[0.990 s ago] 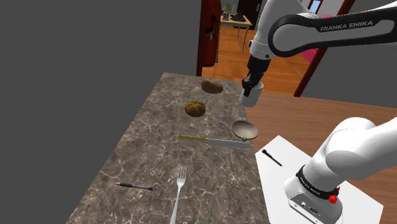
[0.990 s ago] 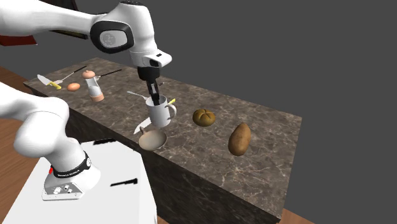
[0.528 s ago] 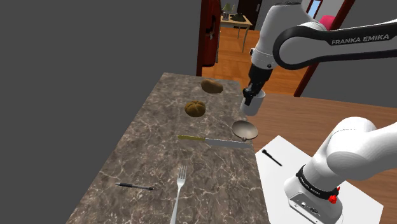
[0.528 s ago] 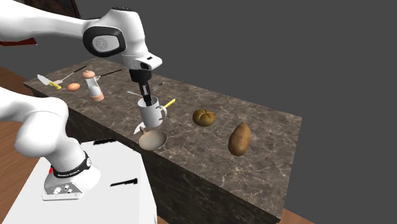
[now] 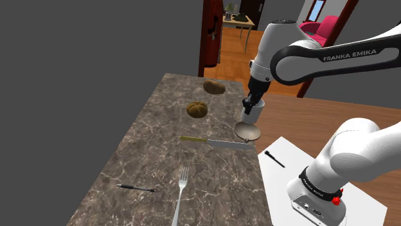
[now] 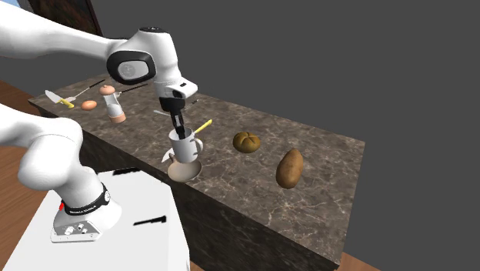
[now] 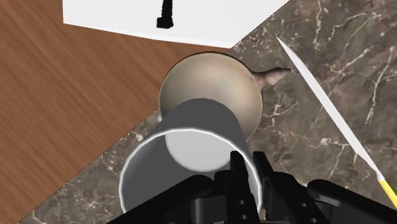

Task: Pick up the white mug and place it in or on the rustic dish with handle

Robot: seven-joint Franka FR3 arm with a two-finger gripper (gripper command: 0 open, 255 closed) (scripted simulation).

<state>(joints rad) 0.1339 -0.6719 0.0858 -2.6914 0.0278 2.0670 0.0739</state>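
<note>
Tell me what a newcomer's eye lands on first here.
The black tool holds a white mug by its rim, directly over the small tan handled dish at the edge of the marbled counter. Farther along it lie a bread roll and a potato.

Wrist view: the mug [image 7: 203, 121] covers part of the dish [image 7: 210, 73] under it, and I can't tell if its base touches. The gripper [image 7: 248, 168] pinches the mug's rim and hides that stretch of wall. The knife [image 7: 331, 114] beside the mug runs off frame. Second exterior view: the mug blocks the knife's middle. The small orange thing [image 6: 89, 105] far beyond the mug is too small to name. Shoulder view: the fork [image 5: 180, 192], well apart from the mug, is cut by the bottom edge.
</note>
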